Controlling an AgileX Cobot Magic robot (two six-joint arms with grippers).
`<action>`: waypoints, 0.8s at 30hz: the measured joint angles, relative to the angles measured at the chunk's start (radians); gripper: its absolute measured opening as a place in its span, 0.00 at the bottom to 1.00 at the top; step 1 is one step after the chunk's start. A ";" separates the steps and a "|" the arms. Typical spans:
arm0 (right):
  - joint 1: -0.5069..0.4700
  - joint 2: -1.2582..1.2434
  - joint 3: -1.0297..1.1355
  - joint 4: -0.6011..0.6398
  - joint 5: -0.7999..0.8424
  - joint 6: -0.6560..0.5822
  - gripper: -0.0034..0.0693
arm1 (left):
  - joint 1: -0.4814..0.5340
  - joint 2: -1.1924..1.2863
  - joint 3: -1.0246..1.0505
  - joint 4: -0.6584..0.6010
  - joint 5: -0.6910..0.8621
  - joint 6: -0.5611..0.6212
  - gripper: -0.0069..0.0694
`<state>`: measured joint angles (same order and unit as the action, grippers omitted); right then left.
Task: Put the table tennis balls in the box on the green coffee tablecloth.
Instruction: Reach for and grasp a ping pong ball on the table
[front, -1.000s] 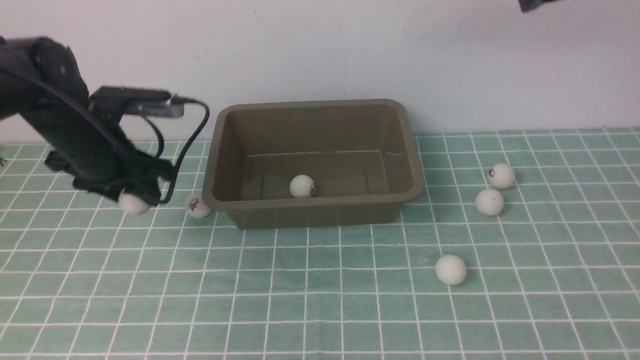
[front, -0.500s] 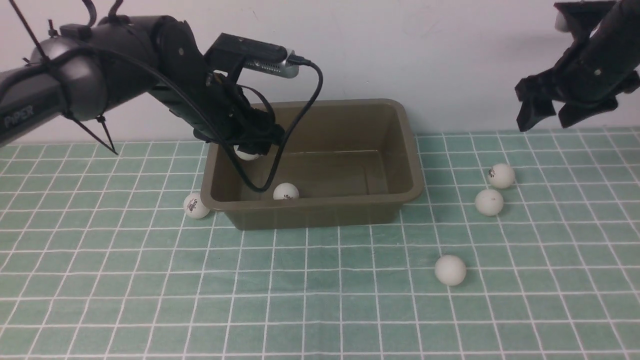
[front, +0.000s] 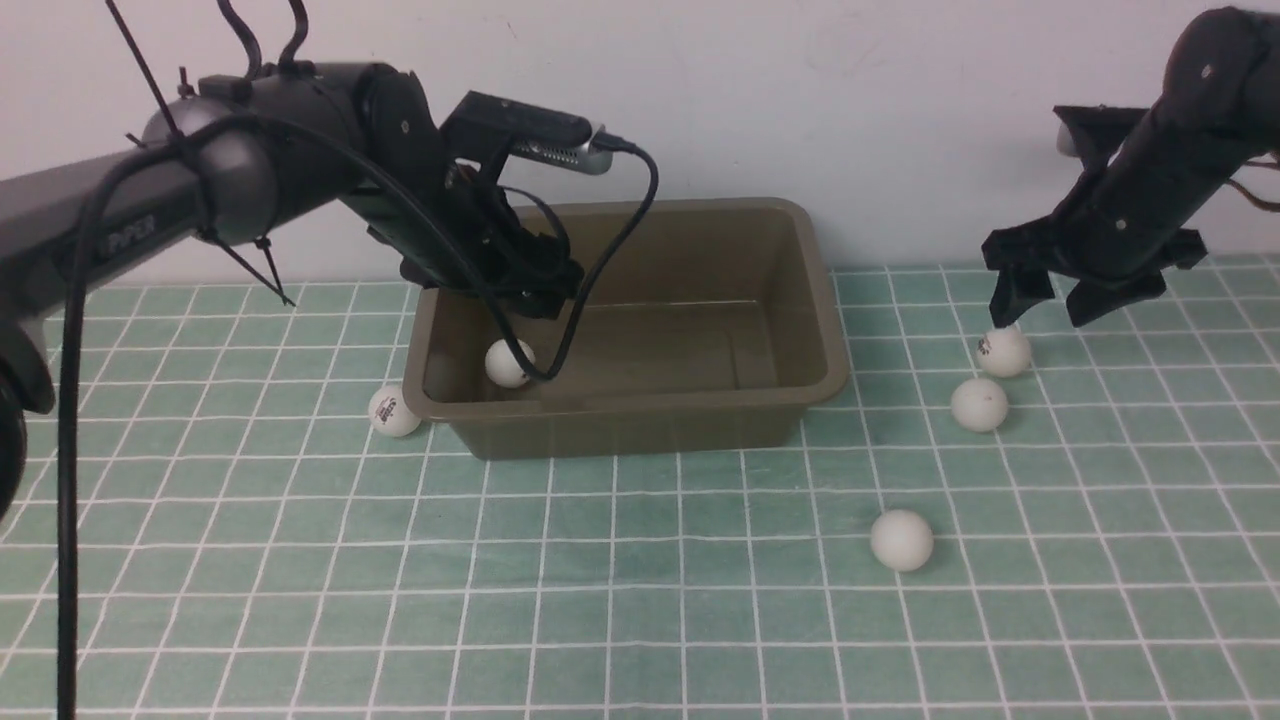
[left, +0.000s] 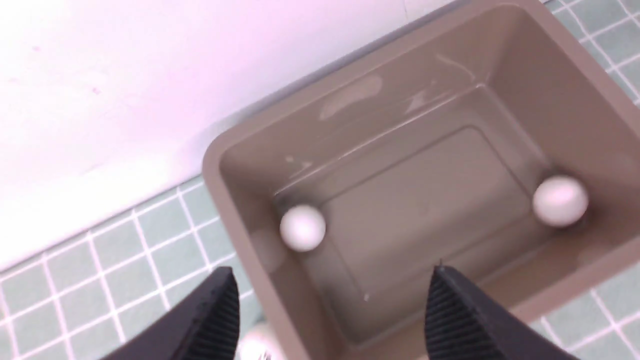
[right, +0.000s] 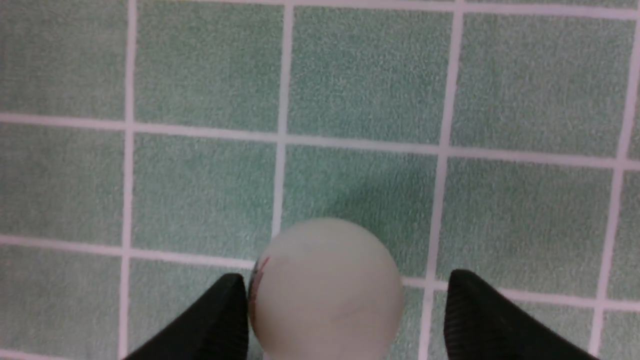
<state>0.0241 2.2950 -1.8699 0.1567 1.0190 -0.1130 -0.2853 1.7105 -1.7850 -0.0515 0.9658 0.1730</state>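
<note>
Release was the change on my left side. Half a second earlier the left gripper had held a ball over the box. At this moment its fingers stood apart with nothing between them. The left wrist view showed two table tennis balls on the box floor below it: the corner ball lay nearer one fingertip, and the far ball lay out beyond the other. From the front I could see only one ball inside, almost under the gripper, and I could not tell which of the two it was. I judged two of the six delivered.

My right side had changed too. The right gripper, high up and well away half a second before, had come down over the logo ball. Its fingers were spread on either side of the ball. In the right wrist view that ball sat on the green coffee tablecloth, close against one finger and clear of the other. It was framed but not yet gripped.

As I read it, the left arm was free for the stray ball, which lay on the cloth just outside the box end, down and back from its fingers. The right arm only needed to close. After that, the second ball sat just on my side of the right gripper, and the last ball lay farther toward me.
</note>
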 joint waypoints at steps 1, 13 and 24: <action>0.000 0.008 -0.008 0.000 -0.001 0.001 0.69 | 0.000 -0.003 0.000 0.007 0.016 0.001 0.68; 0.000 0.052 -0.219 0.025 0.146 -0.018 0.55 | 0.016 -0.016 0.000 0.093 0.203 0.006 0.68; 0.099 0.052 -0.430 0.193 0.220 -0.106 0.55 | 0.385 -0.084 0.451 -0.180 -0.099 0.193 0.68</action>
<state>0.1230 2.3471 -2.2998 0.3497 1.2391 -0.2195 0.0998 1.6266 -1.3335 -0.2312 0.8664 0.3662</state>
